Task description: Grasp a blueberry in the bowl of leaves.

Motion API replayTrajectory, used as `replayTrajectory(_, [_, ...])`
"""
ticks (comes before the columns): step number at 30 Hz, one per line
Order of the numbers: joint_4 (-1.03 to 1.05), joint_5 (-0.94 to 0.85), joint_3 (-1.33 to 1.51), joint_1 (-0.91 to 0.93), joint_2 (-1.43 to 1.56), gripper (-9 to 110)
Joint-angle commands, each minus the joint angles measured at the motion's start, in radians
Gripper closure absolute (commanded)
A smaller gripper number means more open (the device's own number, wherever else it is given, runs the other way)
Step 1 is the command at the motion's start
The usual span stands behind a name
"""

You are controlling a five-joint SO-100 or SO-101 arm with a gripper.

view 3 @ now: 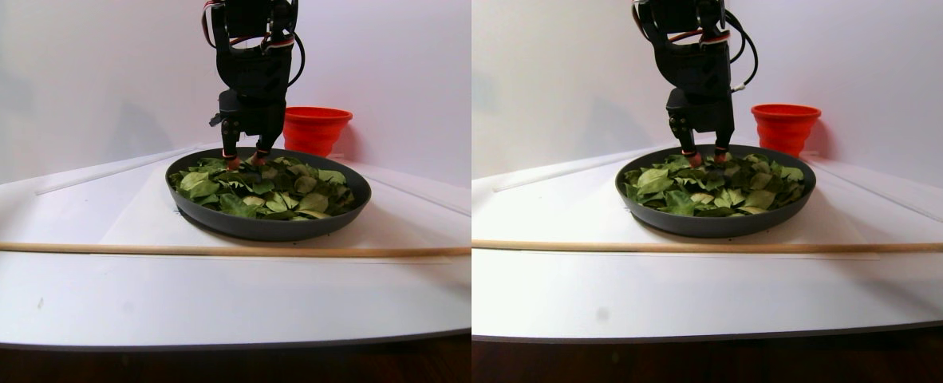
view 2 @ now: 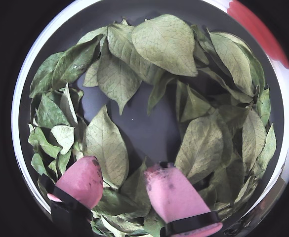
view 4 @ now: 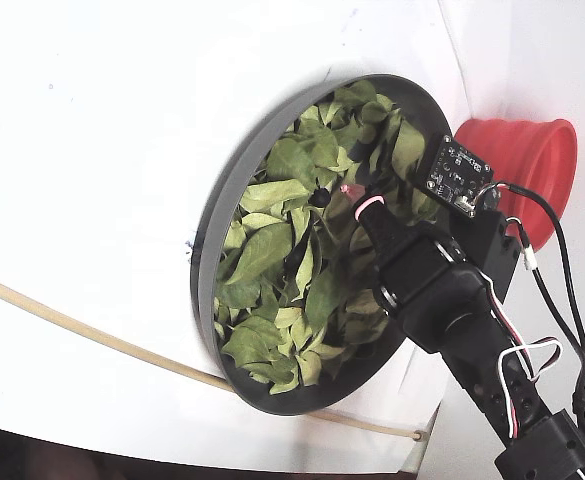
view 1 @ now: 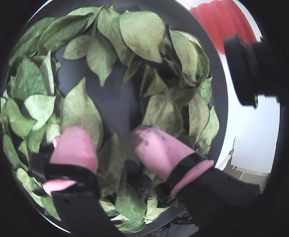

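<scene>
Down among loose oval green leaves (view 2: 166, 44) — pink-tipped tool (view 2: 122, 180).
Its fingers stand parted, gripping nothing, inside the wide dark grey bowl (view 4: 212, 215).

The leaves (view 2: 166, 44) ring a bare patch of the bowl (view 2: 149, 131) floor ahead of the claw (view 2: 122, 177).

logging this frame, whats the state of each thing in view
hand: open, pink fingertips low among the leaves, nothing between them
leaves: loose, pushed into a ring that leaves the bowl's middle bare
bowl: upright on the table, holding the leaves
blueberry: among the leaves, just by a pink fingertip
red cup: upright behind the bowl, contents not visible
wooden stick: lying flat in front of the bowl
</scene>
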Motion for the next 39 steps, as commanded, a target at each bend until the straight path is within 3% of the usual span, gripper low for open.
replayTrajectory(1, [-0.017, -0.018, -0.058, -0.011, 0.064, 85])
replayTrajectory(39, [0.008, -0.012, -0.032, -0.026, 0.137, 85])
